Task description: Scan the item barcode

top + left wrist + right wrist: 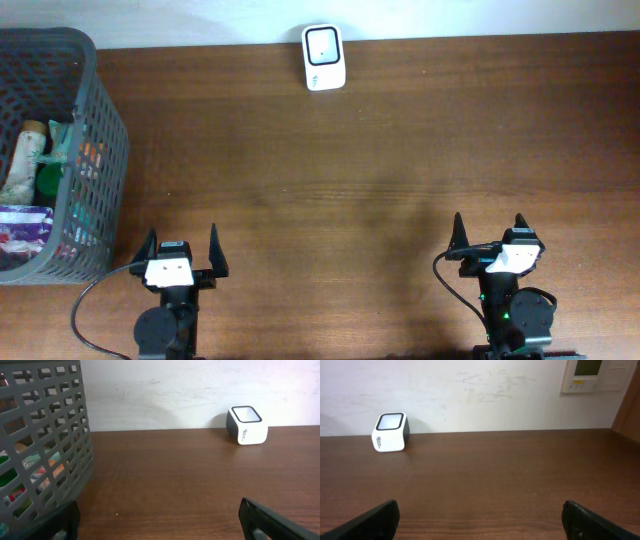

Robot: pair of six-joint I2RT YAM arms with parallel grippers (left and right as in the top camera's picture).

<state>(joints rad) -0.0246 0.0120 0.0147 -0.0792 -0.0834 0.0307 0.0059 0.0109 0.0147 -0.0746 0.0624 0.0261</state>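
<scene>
A white barcode scanner with a dark window (323,57) stands at the table's far edge by the wall; it also shows in the left wrist view (247,425) and the right wrist view (390,432). Packaged items (45,165) lie inside a grey mesh basket (104,130) at the far left, partly hidden by its wall. My left gripper (181,250) sits open near the front edge, right of the basket (45,435), holding nothing. My right gripper (492,238) is open at the front right, also holding nothing.
The brown wooden table (380,180) stretches between the grippers and the scanner. A white wall runs along the far edge, with a wall panel (597,375) at the right. Black cables (90,305) trail by the arm bases.
</scene>
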